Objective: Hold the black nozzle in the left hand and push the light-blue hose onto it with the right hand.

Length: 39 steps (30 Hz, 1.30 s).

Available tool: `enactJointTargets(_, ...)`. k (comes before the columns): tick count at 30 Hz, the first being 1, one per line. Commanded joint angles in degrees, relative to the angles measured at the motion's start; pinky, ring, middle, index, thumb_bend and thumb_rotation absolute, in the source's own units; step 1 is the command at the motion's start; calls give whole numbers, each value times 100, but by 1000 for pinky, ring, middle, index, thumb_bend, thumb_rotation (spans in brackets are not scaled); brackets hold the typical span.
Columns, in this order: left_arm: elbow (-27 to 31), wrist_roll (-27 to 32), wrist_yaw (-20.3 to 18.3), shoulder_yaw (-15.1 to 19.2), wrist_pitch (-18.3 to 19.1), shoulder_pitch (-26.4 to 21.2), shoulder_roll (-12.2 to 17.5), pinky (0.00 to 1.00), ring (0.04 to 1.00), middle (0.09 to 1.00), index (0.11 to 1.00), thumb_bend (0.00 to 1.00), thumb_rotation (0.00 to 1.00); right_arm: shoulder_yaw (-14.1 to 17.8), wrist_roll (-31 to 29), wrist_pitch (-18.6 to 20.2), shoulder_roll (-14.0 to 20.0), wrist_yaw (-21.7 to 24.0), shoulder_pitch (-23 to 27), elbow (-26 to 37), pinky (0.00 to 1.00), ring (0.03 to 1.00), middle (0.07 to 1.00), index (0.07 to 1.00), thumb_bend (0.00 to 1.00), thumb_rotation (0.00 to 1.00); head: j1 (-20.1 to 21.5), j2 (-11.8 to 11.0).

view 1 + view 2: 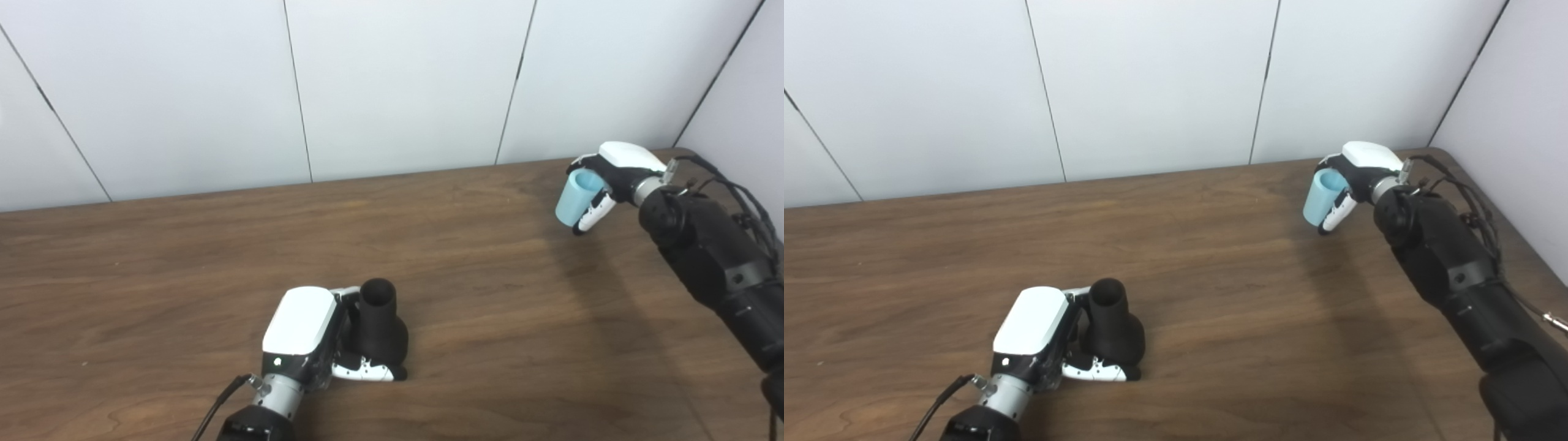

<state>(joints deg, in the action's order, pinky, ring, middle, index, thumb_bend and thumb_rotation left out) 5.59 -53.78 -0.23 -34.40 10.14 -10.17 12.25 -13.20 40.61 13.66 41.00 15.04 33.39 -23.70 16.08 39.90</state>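
Note:
The black nozzle (381, 331) stands upright on the wooden table (184, 257) near the front, narrow open end up. My left hand (312, 337) wraps around its wide base, thumb along the front. Far off at the back right, my right hand (606, 180) is shut on the short light-blue hose (577, 196), standing on the table, its open end facing up toward me. Nozzle and hose are well apart. In the right eye view the hose (1324, 197) and nozzle (1111, 327) show the same.
White wall panels (398, 79) run along the table's far edge, and a side wall closes in at the right. Black cables (747, 202) hang off my right forearm.

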Motion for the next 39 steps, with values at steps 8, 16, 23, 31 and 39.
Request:
enactJointTargets(8,-354,172,-684,-296,-92,373,3,466,480,519,469,500,0,172,-98,-167,150,-265,281,16,643,631,670,685,832,44,-2,25)
enactJointTargets(16,-361,220,-621,-285,-162,382,3,460,481,519,468,500,0,226,-180,-362,101,-550,233,-58,514,444,526,479,522,0,-6,49)
enactJointTargets(23,-369,229,-595,-263,-172,384,0,455,473,507,475,501,0,260,-224,-351,71,-639,173,32,448,408,512,502,517,0,7,61)
enactJointTargets(31,-345,227,-567,-265,-175,403,-28,444,460,494,478,502,0,335,-260,-370,99,-704,80,318,449,402,515,502,516,0,-80,74)
enactJointTargets(39,-357,200,-595,-296,-173,390,-72,401,439,480,491,503,0,614,-273,247,-18,-310,-502,2219,445,409,530,479,517,0,-259,92)
